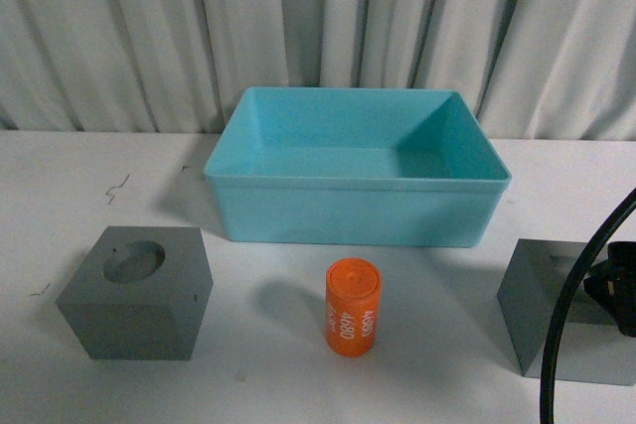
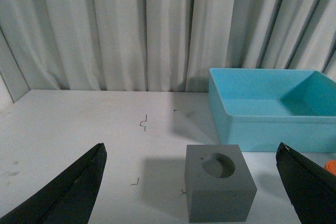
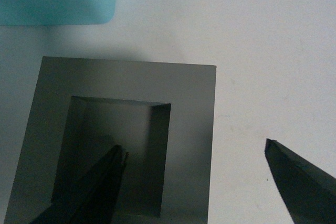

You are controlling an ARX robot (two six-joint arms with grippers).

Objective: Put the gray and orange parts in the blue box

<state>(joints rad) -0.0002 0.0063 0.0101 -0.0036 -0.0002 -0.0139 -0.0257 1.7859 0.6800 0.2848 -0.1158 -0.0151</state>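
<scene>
Square-recess gray cube sits by the table's right edge, and it's half lost in the front view: a black cable crosses it and the right gripper blocks its far side. The orange cylinder stands upright mid-table toward the near edge, white numbers down its side. The round-recess gray cube is at the near-left. The blue box sits at the far edge, centre. The right gripper's fingers are spread wide, one over the recess, one outside the cube's wall; whether they touch it is unclear. The left gripper is spread wide too, holding nothing.
</scene>
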